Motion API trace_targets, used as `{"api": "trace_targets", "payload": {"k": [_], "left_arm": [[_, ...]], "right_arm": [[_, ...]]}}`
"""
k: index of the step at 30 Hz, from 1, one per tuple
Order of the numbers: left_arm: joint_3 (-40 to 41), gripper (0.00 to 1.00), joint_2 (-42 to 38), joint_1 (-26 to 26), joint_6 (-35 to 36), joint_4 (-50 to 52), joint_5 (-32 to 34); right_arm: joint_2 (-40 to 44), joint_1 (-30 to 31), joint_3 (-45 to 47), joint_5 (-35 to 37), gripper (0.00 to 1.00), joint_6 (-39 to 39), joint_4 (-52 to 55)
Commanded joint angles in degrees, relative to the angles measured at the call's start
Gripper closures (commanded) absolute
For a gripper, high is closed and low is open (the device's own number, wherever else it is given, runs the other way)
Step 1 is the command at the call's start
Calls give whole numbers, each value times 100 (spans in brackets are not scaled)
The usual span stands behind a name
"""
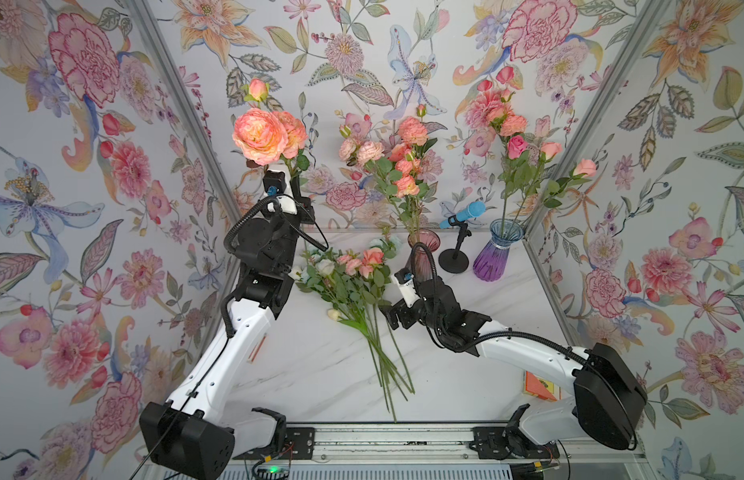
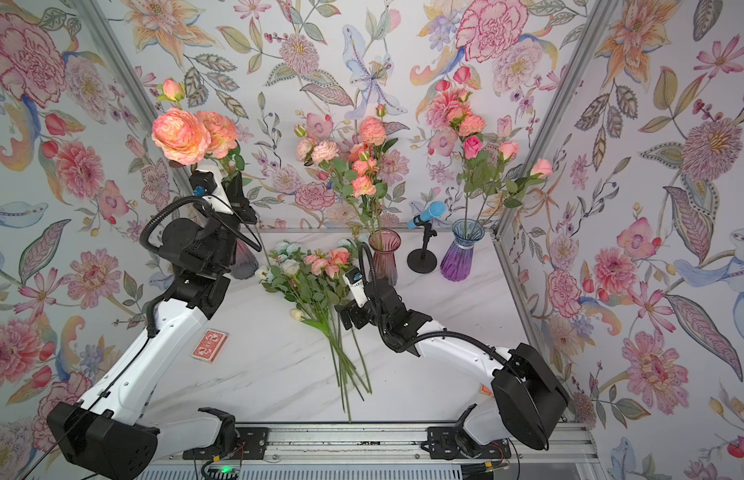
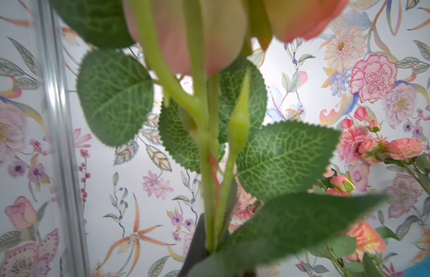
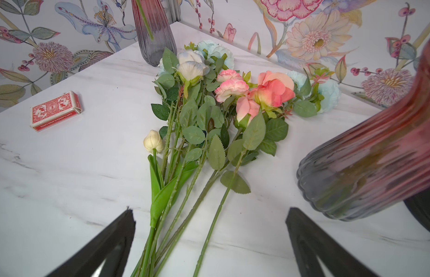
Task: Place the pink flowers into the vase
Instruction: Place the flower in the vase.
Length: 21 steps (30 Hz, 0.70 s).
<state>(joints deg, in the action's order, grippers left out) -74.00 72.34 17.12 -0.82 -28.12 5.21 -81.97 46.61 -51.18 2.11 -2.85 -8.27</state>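
Peach-pink petals fill the far left: a large pink rose (image 1: 260, 135), with a second bloom and a bud on the same stem, is held high by the left gripper (image 2: 236, 183). Its jaws are closed tight on the green stem just under the leaves. Below, mostly hidden behind that arm in both top views, stands a smoky purple vase (image 4: 152, 33). The right wrist view shows a green stem inside its neck, probably the lower end of the held one, though the link cannot be traced.

Nearby, a red card box (image 2: 209, 345) lies on the white marble table (image 1: 507, 316). At the centre of the table lies a loose bunch. It holds three or four loose pink flowers (image 4: 269, 92) mixed with pale blue and white flowers (image 4: 192, 64), with all the stems pointing toward the robot. The right gripper (image 4: 210, 215) hovers low over those stems with its jaws spread wide and empty.

Just behind it, a pink glass vase (image 1: 423, 253) holds a tall spray of pink carnations (image 1: 403, 158). Further right come a blue microphone (image 1: 461, 214) on a small black stand, then a blue and purple vase (image 1: 497, 253) holding pink roses (image 1: 528, 145).

The task looks well past halfway. Two vases are filled, one stem is in hand, and the pink blooms in the bunch are yet to be picked out.
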Motion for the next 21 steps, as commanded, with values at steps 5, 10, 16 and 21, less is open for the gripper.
{"api": "trace_targets", "payload": {"k": [5, 10, 16, 21], "left_arm": [[-1018, 100, 203, -47, 1540, -244, 342], [-1557, 100, 493, -48, 1976, 12, 414], [-2205, 100, 994, -196, 1797, 467, 757], [-2412, 100, 1251, -395, 1528, 519, 779]], "right_arm": [[33, -27, 86, -182, 1, -189, -128], [-46, -20, 41, -231, 1, -198, -152], [-86, -29, 2, -300, 1, -198, -170], [-62, -63, 73, -344, 1, -206, -256]]}}
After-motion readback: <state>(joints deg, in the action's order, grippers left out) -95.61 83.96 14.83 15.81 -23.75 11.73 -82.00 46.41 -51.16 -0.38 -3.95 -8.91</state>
